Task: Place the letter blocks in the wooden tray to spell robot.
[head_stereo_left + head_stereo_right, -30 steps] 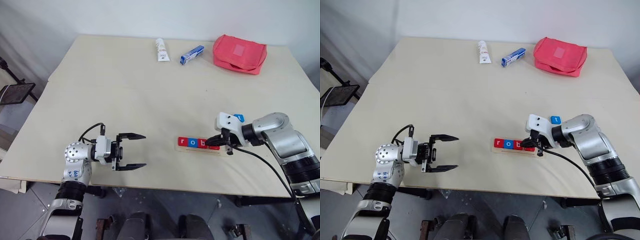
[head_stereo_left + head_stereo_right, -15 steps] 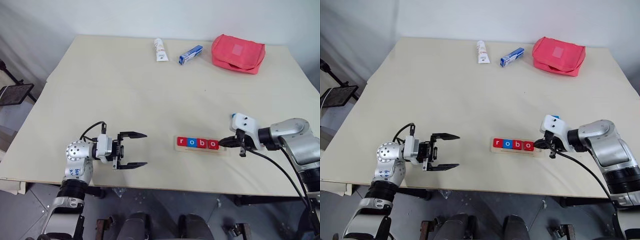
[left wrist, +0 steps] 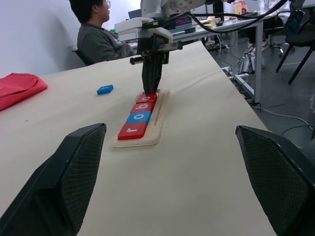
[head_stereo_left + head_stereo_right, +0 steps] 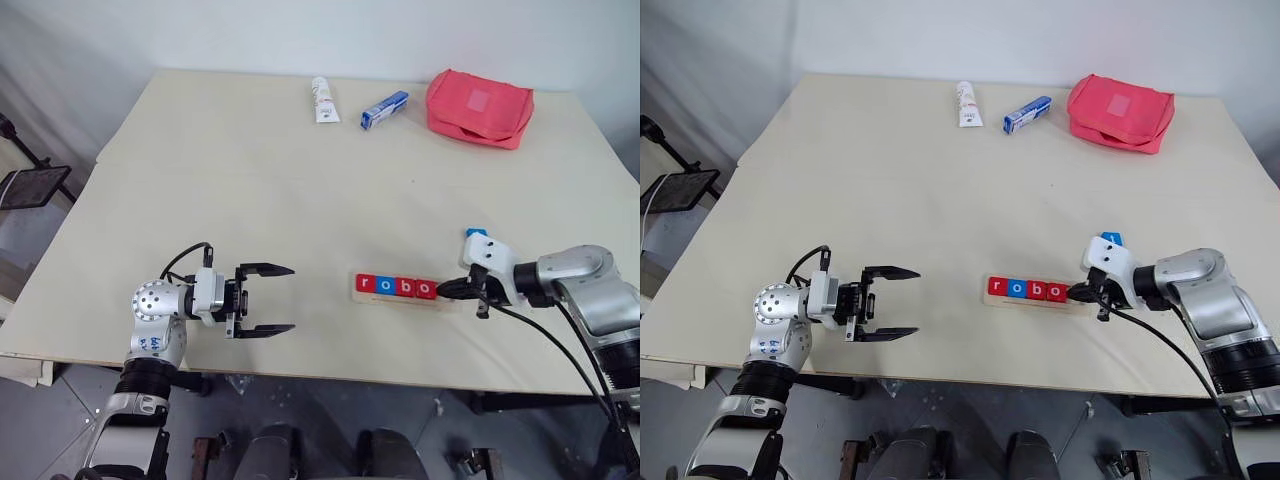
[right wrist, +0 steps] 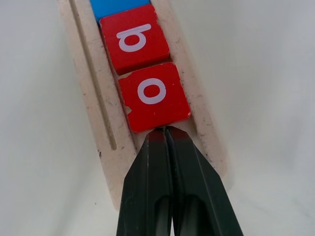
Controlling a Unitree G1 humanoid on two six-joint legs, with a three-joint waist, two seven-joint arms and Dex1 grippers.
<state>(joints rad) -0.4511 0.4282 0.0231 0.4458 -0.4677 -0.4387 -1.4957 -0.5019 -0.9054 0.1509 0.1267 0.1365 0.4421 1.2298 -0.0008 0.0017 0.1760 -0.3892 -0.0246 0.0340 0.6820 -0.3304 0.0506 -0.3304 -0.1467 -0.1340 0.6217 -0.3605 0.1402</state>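
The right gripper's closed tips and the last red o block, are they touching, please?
Touching: the right wrist view shows the shut right gripper pressed against the edge of the red o block, no gap.

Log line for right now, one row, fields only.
tray: r-o-b-o seated | t block: loose on table | right gripper: shut, tips at last o | left gripper: open, empty

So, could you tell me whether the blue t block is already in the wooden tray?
No, the t block lies on the table beside the wooden tray.

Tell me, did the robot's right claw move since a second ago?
Yes. The right gripper slid toward the robot's right along the wooden tray, uncovering the last red o block; it now sits shut at that block's edge.
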